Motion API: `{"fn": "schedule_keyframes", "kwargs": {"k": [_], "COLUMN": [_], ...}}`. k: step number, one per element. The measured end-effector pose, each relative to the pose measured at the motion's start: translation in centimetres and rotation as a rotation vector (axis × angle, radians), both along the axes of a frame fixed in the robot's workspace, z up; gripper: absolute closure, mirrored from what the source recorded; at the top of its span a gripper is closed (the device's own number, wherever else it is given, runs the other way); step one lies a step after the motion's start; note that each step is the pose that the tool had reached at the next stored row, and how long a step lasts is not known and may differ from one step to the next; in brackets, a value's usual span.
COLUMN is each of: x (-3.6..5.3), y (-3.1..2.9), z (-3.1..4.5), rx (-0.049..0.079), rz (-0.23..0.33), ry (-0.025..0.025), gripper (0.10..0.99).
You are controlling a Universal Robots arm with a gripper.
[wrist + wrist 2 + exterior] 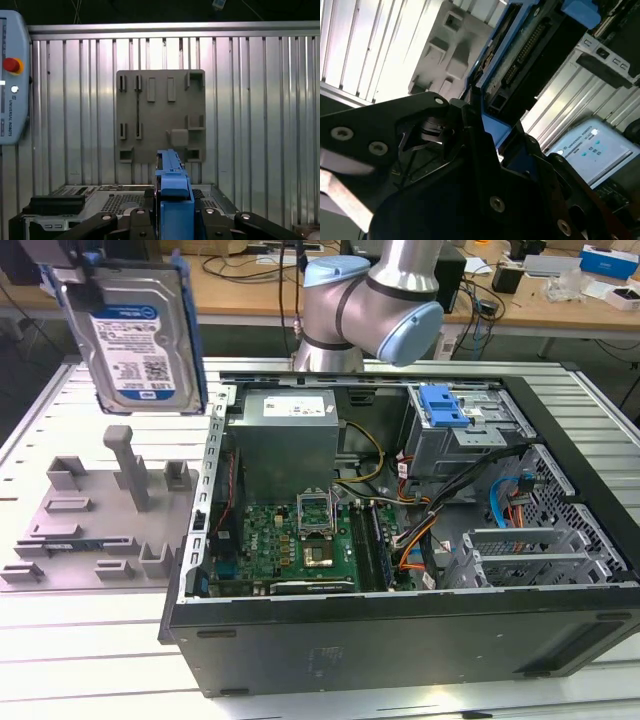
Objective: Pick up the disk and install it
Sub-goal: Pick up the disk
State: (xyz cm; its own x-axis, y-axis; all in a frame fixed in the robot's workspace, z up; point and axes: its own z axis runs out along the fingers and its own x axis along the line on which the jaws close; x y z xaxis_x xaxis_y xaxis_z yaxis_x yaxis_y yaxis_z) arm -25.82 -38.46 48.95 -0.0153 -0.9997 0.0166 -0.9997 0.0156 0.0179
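Observation:
The disk, silver with a white-and-blue label and a blue carrier frame, hangs tilted in the air at the exterior view's upper left, above the grey fixture plate. My gripper is shut on its upper end. In the first wrist view the disk's blue frame edge sticks out from between the black fingers, with the fixture plate straight below. In the second wrist view the disk's dark underside with its connector shows, clamped at the gripper.
The open computer case lies to the exterior view's right of the fixture plate, with the grey power-supply box, motherboard and a drive cage with a blue latch. The arm's base stands behind it. A teach pendant lies nearby.

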Motion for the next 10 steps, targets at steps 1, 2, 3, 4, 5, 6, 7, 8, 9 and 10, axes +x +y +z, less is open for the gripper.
{"fn": "schedule_keyframes", "kwargs": {"k": [1, 2, 3, 4, 5, 6, 7, 8, 9, 10], "x": [0.86, 1.47, 1.93, 2.56, 2.99, 3.64, 4.10, 4.59, 5.11, 5.51], "y": [-0.36, -0.62, -0.82, -1.09, -1.28, -1.55, -1.75, -1.96, -2.19, -2.37], "z": [0.00, 0.00, 0.00, 0.00, 0.00, 0.00, 0.00, 0.00, 0.00, 0.01], "rx": [0.000, 0.000, 0.000, 0.000, 0.000, 0.000, 0.000, 0.000, 0.000, 0.000], "rz": [0.000, 0.000, 0.000, 0.000, 0.000, 0.000, 0.000, 0.000, 0.000, 0.000], "ry": [0.0009, 0.0013, 0.0017, 0.0023, 0.0027, 0.0032, 0.0036, 0.0040, 0.0045, 0.0049], "gripper": [0.722, 0.722, 0.722, 0.722, 0.722, 0.722, 0.722, 0.722, 0.722, 0.722]}}
